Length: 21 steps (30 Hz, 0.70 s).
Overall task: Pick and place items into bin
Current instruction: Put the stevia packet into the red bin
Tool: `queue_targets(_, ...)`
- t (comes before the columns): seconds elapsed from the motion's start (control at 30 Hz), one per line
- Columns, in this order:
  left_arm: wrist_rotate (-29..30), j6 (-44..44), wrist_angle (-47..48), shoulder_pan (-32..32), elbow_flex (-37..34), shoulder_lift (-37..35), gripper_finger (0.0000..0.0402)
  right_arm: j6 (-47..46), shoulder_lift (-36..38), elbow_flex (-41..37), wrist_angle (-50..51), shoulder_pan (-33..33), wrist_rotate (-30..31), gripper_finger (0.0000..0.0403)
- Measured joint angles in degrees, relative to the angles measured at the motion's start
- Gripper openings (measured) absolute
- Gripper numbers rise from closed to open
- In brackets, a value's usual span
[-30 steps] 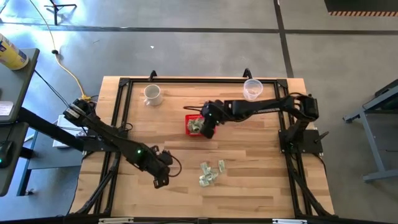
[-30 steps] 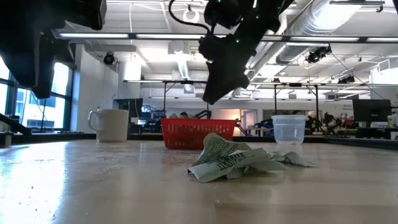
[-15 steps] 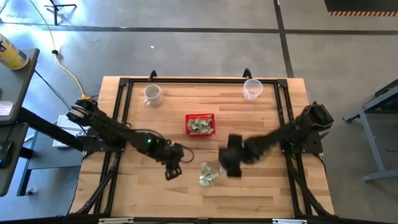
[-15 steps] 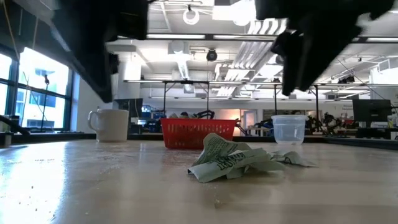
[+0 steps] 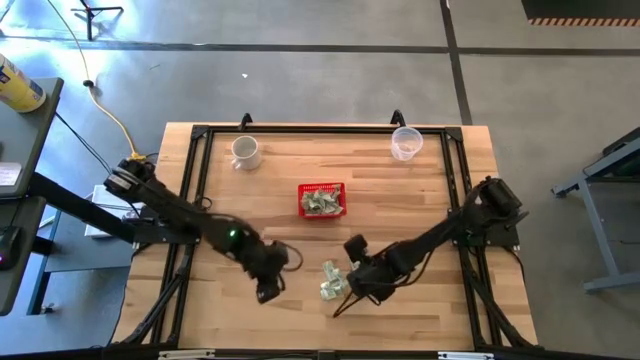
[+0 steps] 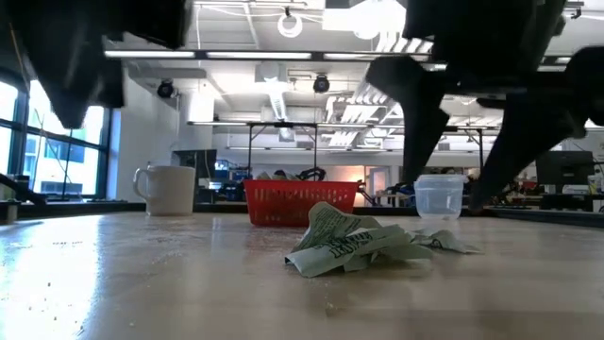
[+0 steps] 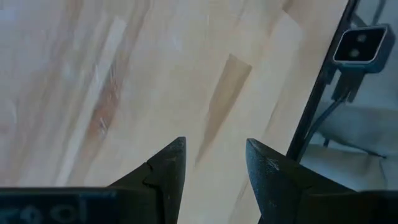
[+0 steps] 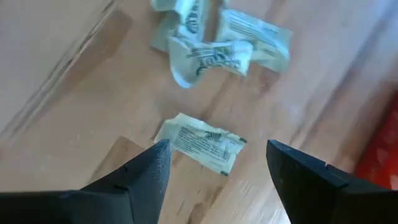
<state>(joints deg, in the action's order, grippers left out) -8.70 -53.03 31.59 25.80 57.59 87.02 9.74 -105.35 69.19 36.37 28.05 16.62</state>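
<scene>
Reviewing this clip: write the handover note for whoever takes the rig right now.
Right gripper: jaws open, empty, poised over one flat wrapper at the edge of the loose pile on the table's front half.
Left gripper: jaws apart, empty, over bare wood left of the pile.
Red basket: mid-table, already holding several wrappers.
Done: some wrappers binned.
Left: a handful of loose wrappers to pick and drop into the basket. The mug and clear cup stay put.

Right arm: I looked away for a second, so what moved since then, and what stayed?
The right end effector left the red basket, swung to the loose wrappers and now hovers open over them, empty. The left end effector shifted slightly and is still over bare wood. Basket, mug and cup stayed put.
</scene>
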Motion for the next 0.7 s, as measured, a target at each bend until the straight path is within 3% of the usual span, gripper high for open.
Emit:
queue_targets(0.33,11.3,-19.0,0.86,9.76,-0.05,-0.02,0.02,18.13,-1.67,0.07,-4.32,-8.9,-15.59,0.0255)
queue_targets(0.53,17.2,-28.68,0.86,14.27,-0.05,-0.04,0.02,23.95,-2.9,0.04,-2.22,-10.89,-18.09,0.0254)
queue_targets(0.7,22.8,-36.05,0.84,16.8,-0.05,-0.04,0.02,23.51,-5.39,0.09,-0.89,-10.95,-21.63,0.0254)
